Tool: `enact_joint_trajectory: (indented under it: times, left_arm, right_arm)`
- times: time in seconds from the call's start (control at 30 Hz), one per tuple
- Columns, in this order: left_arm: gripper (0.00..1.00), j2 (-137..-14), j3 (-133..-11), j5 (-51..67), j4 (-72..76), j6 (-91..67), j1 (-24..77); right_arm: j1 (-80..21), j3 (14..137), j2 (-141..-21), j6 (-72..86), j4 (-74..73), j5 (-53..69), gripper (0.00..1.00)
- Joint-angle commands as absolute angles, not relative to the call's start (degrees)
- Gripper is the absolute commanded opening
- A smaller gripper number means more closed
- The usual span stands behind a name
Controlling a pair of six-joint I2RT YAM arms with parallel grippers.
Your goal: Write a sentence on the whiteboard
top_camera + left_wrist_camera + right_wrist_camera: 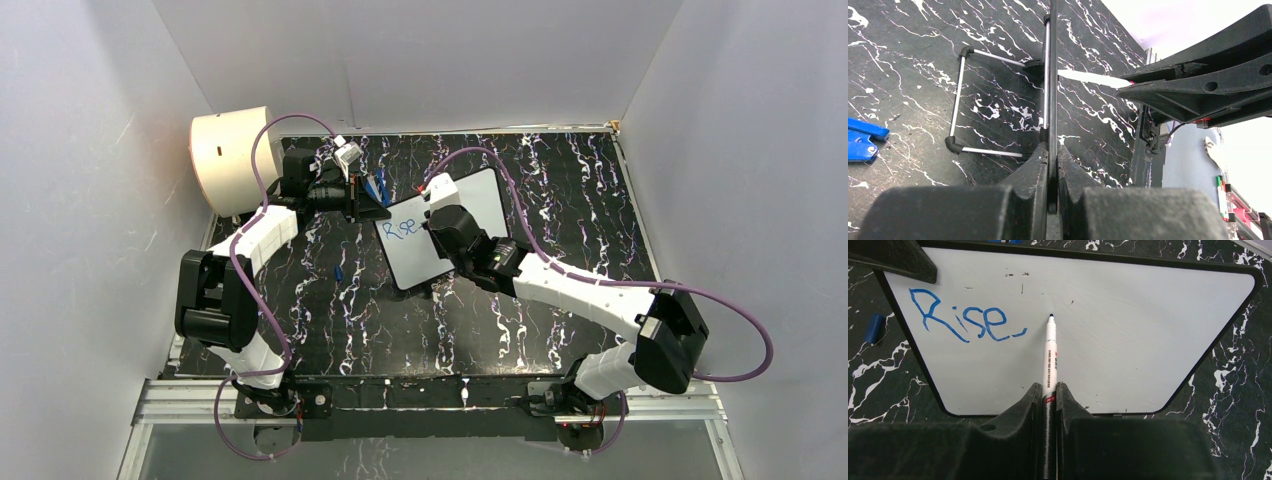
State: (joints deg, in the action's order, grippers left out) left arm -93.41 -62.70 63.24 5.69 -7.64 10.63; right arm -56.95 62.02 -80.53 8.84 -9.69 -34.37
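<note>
Black marbled table (pixel 400 330) — blue cap (pixel 873 328), wire stand (pixel 959 95).

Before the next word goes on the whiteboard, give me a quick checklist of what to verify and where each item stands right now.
1. Grip of right claw on marker: ok, shut on it.
2. Hold of left claw on whiteboard edge: ok, clamped.
3. Blank space right of the sentence: ok.
4. Marker uncapped: ok, tip exposed.
5. Tip touching the board: cannot tell.
6. Writing complete: not ok, only "Rise" so far.
</note>
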Motion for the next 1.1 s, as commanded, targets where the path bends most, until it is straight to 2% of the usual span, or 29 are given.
enact_joint_trajectory:
  times: [0.0,1.07]
  left_arm:
    - [0.0,-90.8,-63.5,65.3,4.7,-7.1,10.9]
    - [0.0,-91.1,-63.7,65.2,4.2,-6.9,10.9]
  right_arm:
    - [-56.6,63.2,-80.8,10.0,-9.9,-34.2,0.0]
    - [-56.6,61.5,-79.7,12.2,-13.0,-33.5,0.0]
